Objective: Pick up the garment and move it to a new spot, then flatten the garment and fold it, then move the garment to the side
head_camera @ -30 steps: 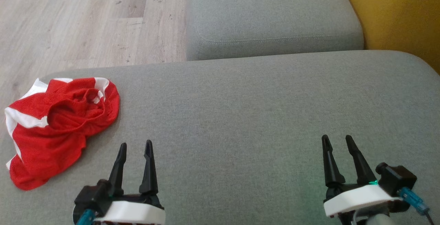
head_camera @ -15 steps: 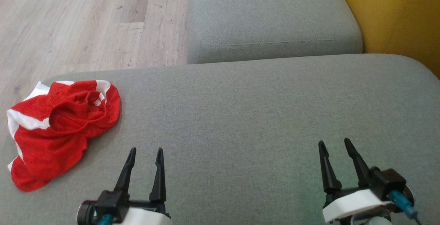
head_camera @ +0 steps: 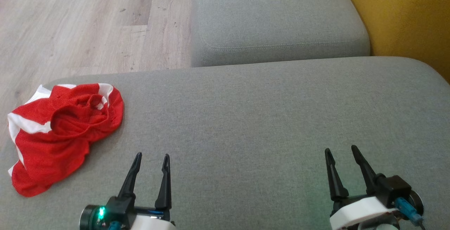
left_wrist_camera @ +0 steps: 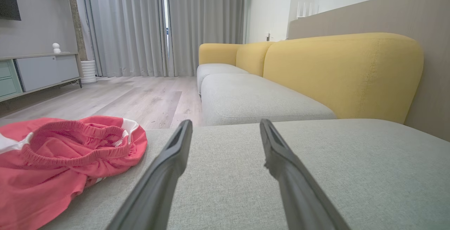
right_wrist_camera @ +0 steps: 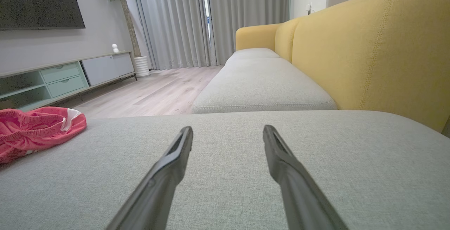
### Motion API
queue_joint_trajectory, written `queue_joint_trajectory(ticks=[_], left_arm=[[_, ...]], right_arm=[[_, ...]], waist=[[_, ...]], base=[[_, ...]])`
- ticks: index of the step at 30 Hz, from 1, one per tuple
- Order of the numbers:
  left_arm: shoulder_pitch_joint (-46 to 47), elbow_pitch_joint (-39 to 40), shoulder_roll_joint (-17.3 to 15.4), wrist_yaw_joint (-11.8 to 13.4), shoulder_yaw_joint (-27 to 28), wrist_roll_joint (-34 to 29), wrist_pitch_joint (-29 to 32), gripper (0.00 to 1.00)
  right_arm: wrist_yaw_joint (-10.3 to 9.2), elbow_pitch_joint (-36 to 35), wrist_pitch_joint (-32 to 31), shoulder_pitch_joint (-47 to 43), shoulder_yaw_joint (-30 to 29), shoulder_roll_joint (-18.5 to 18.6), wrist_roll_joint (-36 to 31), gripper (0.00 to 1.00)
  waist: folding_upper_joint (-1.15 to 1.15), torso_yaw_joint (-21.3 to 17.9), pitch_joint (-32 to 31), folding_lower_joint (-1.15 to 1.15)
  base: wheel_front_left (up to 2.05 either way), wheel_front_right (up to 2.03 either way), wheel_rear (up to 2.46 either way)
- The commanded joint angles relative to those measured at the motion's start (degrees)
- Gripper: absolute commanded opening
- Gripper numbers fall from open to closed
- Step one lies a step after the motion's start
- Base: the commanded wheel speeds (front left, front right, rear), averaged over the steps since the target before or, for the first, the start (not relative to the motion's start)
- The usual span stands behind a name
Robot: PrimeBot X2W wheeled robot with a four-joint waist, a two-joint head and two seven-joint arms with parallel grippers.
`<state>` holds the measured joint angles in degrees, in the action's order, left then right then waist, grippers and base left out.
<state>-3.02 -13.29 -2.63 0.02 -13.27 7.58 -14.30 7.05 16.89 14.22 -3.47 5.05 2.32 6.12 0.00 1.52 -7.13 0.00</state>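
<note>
Garment point(head_camera: 63, 131) (crumpled) at cushion point(head_camera: 263, 117) edge

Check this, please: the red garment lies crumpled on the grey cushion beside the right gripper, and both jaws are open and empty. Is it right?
Not quite. In the head view the red garment lies crumpled on the grey cushion beside the left gripper, not the right gripper. The rest holds: both jaws are open and empty.
</note>
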Motion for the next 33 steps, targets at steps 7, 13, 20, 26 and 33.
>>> queue_joint_trajectory(ticks=[7,13,20,26,33], left_arm=[[1.81,0.51,-0.25,0.38,2.14,0.40,-0.70,1.00],[2.11,-0.16,-0.25,0.70,2.50,0.53,-0.70,1.00],[1.91,-0.37,-0.25,0.82,4.26,-0.42,-0.70,1.00],[1.89,0.74,-0.27,0.61,6.41,-1.72,-0.70,1.00],[1.12,1.64,-0.26,0.37,8.28,-2.40,-0.70,1.00]], right_arm=[[0.44,-0.90,0.78,1.69,0.87,0.55,0.83,1.00],[0.44,-0.70,0.78,1.11,1.13,0.55,1.35,1.00],[0.44,-0.69,0.78,1.15,1.56,0.55,2.14,1.00],[0.44,-1.00,0.78,1.68,1.89,0.55,2.41,1.00],[0.44,-1.24,0.78,2.34,2.66,0.55,2.93,1.00]], waist=[[0.00,0.34,-0.13,0.00],[0.00,3.37,0.13,0.00],[0.00,9.55,0.86,0.00],[0.00,15.74,1.71,0.00],[0.00,21.84,2.31,0.00]], base=[[0.00,0.00,0.00],[0.00,0.00,0.00],[0.00,0.00,0.00],[0.00,0.00,0.00],[0.00,0.00,0.00]])
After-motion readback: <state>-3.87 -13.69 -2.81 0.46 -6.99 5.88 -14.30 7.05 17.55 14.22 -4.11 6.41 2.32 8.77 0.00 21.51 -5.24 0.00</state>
